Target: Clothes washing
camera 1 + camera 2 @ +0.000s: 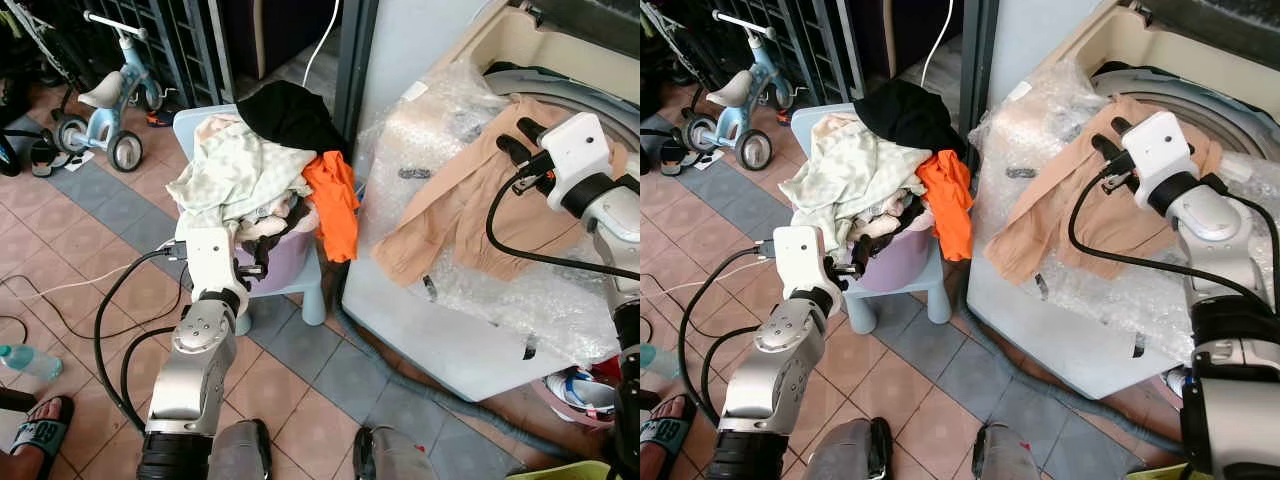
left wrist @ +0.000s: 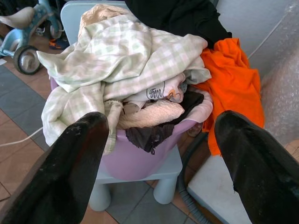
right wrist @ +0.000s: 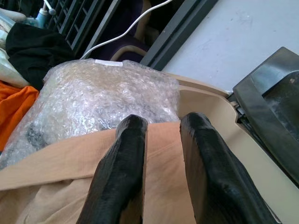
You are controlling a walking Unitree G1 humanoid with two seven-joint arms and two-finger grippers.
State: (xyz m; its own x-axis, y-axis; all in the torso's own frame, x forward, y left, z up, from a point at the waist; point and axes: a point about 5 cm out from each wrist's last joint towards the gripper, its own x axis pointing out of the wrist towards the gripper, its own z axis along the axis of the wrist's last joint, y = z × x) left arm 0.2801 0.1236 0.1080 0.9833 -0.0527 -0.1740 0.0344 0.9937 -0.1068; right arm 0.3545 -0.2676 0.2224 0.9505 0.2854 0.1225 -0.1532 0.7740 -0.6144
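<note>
A purple laundry basket (image 1: 285,265) stands on a pale blue stool (image 1: 310,297), heaped with a green checked cloth (image 1: 235,165), a black garment (image 1: 290,112) and an orange garment (image 1: 335,200). My left gripper (image 1: 256,262) hovers just in front of the basket, its jaws spread wide and empty, as the left wrist view (image 2: 159,126) shows. A tan garment (image 1: 450,215) drapes over the rim of the top-loading washing machine (image 1: 560,60) and down its bubble-wrapped side. My right gripper (image 1: 515,138) sits at the garment's upper edge, fingers (image 3: 124,154) close together on the tan cloth.
Bubble wrap (image 1: 420,130) covers the washer's corner and front. A grey hose (image 1: 400,370) runs along the tiled floor at its base. A child's tricycle (image 1: 105,105) stands at the back left; a water bottle (image 1: 25,360) and a person's sandalled foot (image 1: 35,430) lie at the left.
</note>
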